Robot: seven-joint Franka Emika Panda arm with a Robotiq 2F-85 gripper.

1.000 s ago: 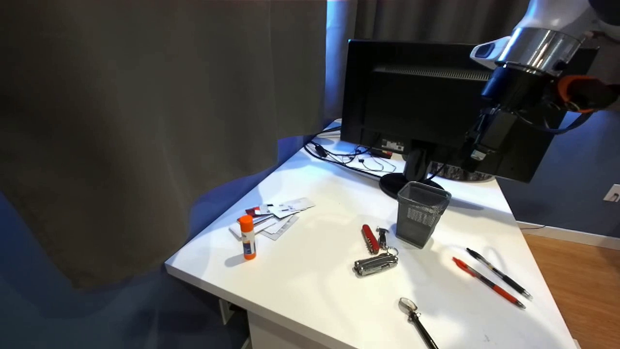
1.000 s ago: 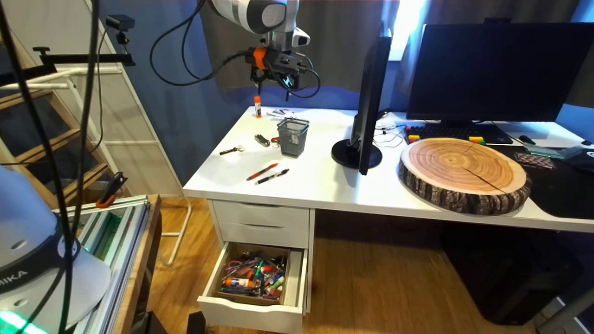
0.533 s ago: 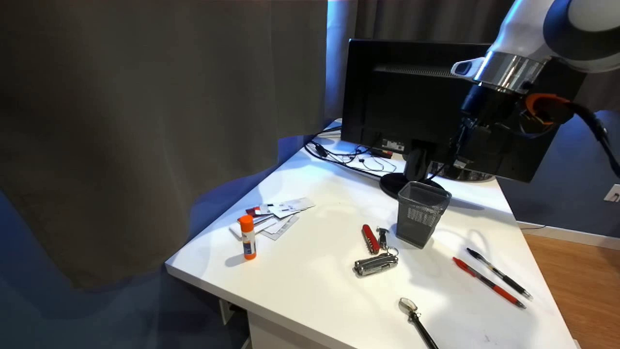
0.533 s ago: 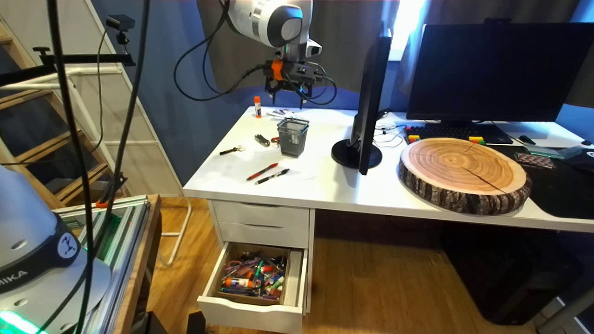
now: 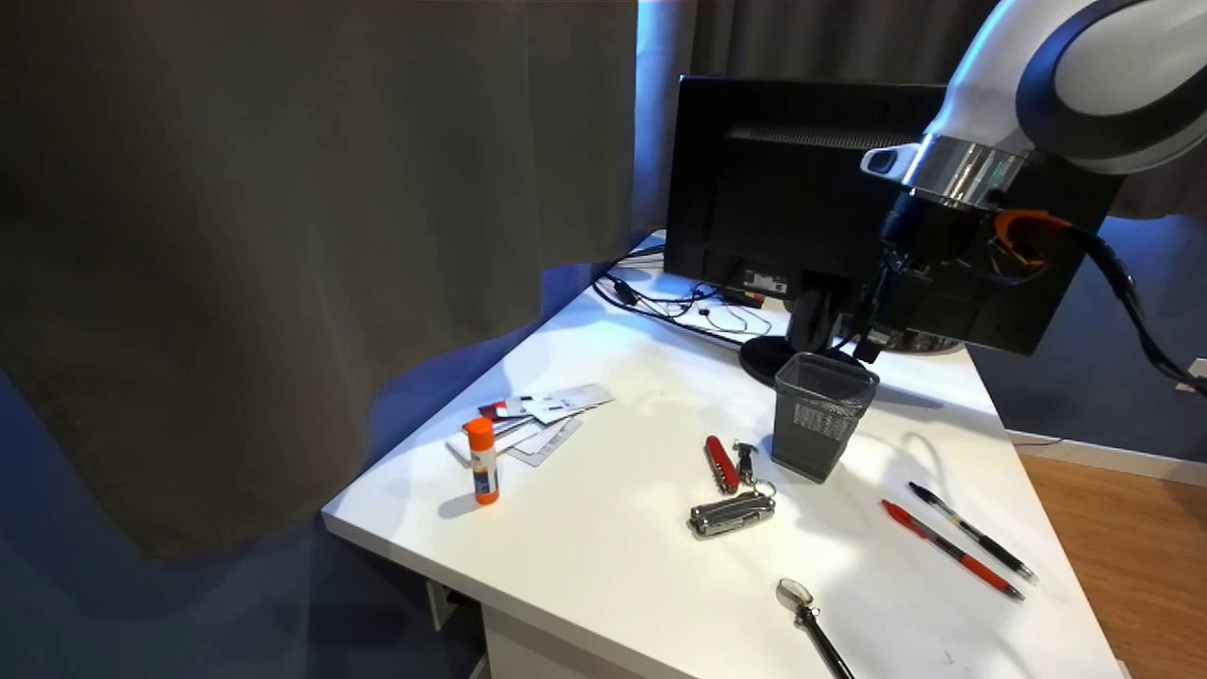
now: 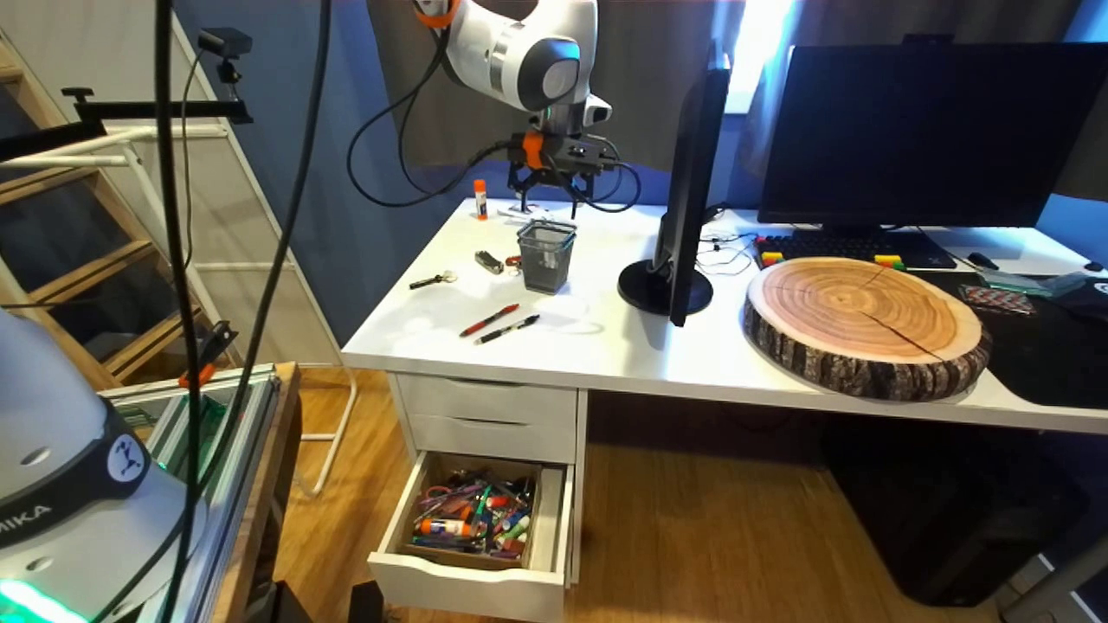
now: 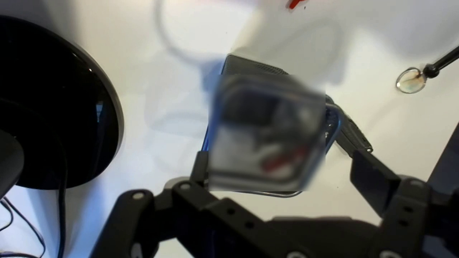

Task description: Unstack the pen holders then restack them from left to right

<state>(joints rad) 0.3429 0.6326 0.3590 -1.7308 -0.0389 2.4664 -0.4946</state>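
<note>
We see the dark grey, square, metal-mesh pen holders (image 5: 820, 420) as one upright shape on the white desk (image 5: 613, 528); how many nest there we cannot make out. Close above them, in both exterior views, hangs the black two-fingered gripper (image 6: 549, 210), released, its fingers (image 7: 374, 181) spread wide. In the wrist view the fingers lie toward opposite sides of the rim, though much of the pen holders is blurred there; whether either finger touches them we cannot tell.

Just beside the pen holders we find a slim red pocketknife (image 5: 722, 465), a small black-and-silver piece (image 5: 745, 462) and a folded grey metal multitool (image 5: 732, 515). Near them, on another side, sits the round, glossy black base (image 7: 79, 136) of a flat black monitor (image 5: 811, 207). A red-and-black pen (image 5: 952, 550) and a black pen with a clear middle (image 5: 972, 532) lie next to each other, apart from the pen holders. We also see a black-handled tool with a round glass end (image 5: 820, 639). Farther out, an orange-and-white glue stick (image 5: 483, 462) stands upright beside loose white cards (image 5: 556, 407).

In an exterior view we have, past the monitor, a round slab of light wood with dark bark (image 6: 866, 303), and, below the desktop, a pulled-out white drawer (image 6: 467, 593).
</note>
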